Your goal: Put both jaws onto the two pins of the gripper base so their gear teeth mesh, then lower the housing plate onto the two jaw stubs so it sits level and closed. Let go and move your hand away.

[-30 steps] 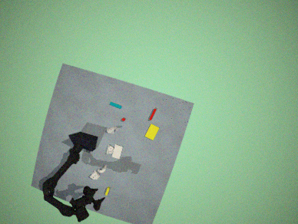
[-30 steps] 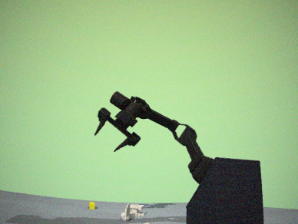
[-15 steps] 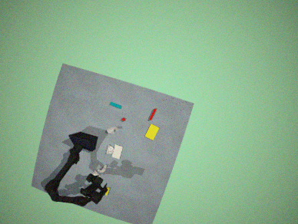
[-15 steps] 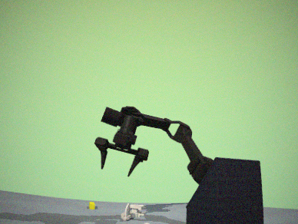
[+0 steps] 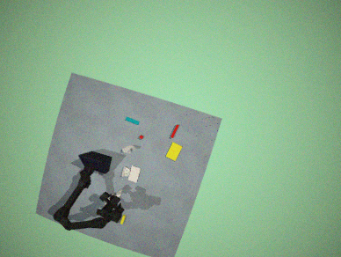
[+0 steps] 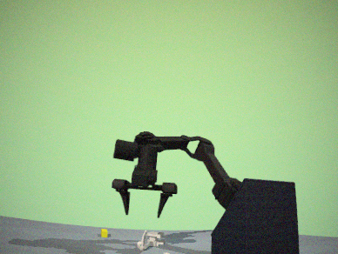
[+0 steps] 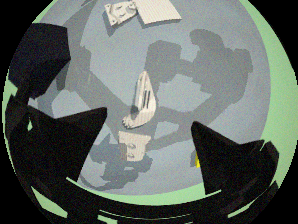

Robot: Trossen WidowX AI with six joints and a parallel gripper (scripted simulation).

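Note:
My gripper [image 6: 143, 215] [image 7: 150, 116] is open and empty, pointing down high above the table. Below it, one pale jaw [image 7: 146, 102] lies flat, its toothed end close to a small pale piece [image 7: 134, 146] with two round marks. I cannot tell surely whether that piece is the housing plate or the base. Another small pale piece [image 5: 126, 172] [image 7: 120, 13] with raised details lies against a plain pale rectangle [image 5: 134, 173] [image 7: 159, 10]. The other jaw [image 5: 127, 150] lies apart, near the arm's base. In the top view the arm partly covers the parts beneath it.
A small yellow block [image 5: 123, 219] [image 6: 104, 233] [image 7: 198, 161] lies beside the pieces under the gripper. A larger yellow block [image 5: 174, 151], a red bar [image 5: 174, 131], a teal bar [image 5: 132, 121] and a small red piece [image 5: 141, 137] lie farther off. The arm's dark base [image 5: 98, 162] [image 6: 261, 217] stands on the table.

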